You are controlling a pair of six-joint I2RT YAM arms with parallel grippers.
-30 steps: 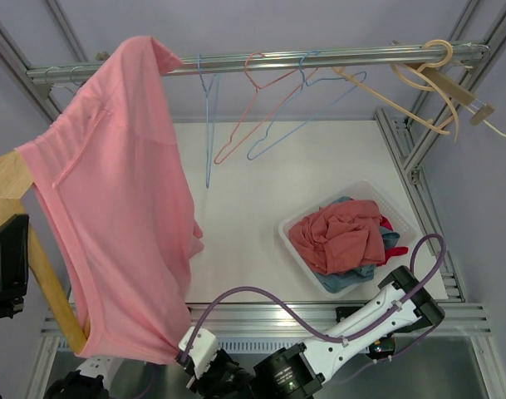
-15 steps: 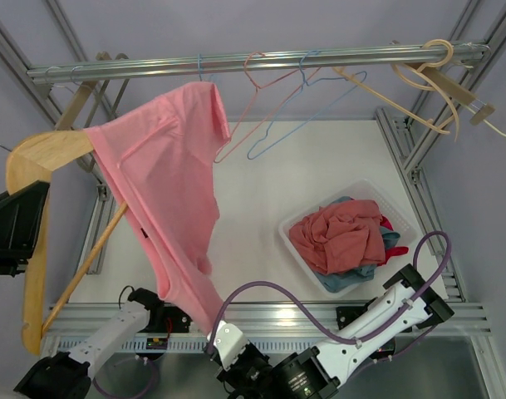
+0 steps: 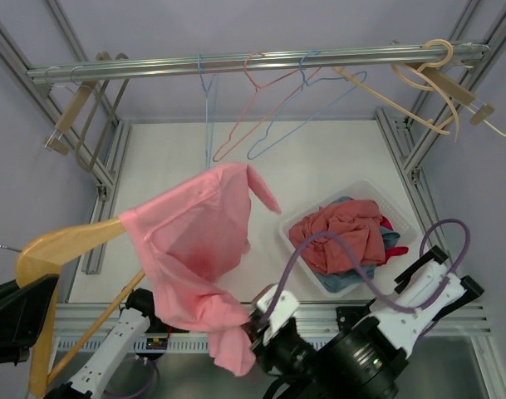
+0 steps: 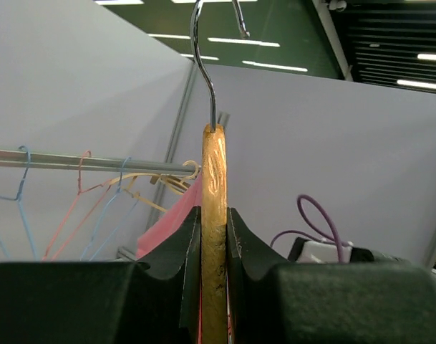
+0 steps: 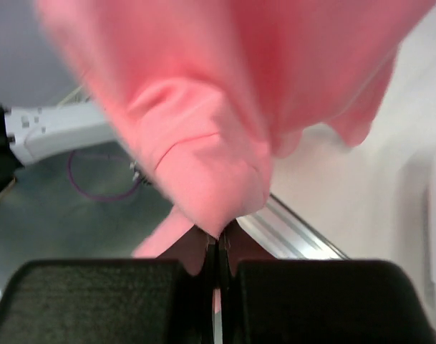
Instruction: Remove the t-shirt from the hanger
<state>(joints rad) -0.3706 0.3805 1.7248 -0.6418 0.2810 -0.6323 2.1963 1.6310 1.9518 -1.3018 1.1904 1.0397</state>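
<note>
You have nothing to read in any of the three views. Neither the pink t-shirt [image 3: 194, 241] nor the wooden hanger [image 4: 214, 215] carries a print, tag or stamp you can make out. The small dark marks on the white arm housing [image 5: 53, 132] in the right wrist view are too blurred to tell whether they are lettering.

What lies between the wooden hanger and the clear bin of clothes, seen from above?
The pink t-shirt, as the top view shows: one end drapes over the wooden hanger, and the rest spreads toward the clear bin.
</note>
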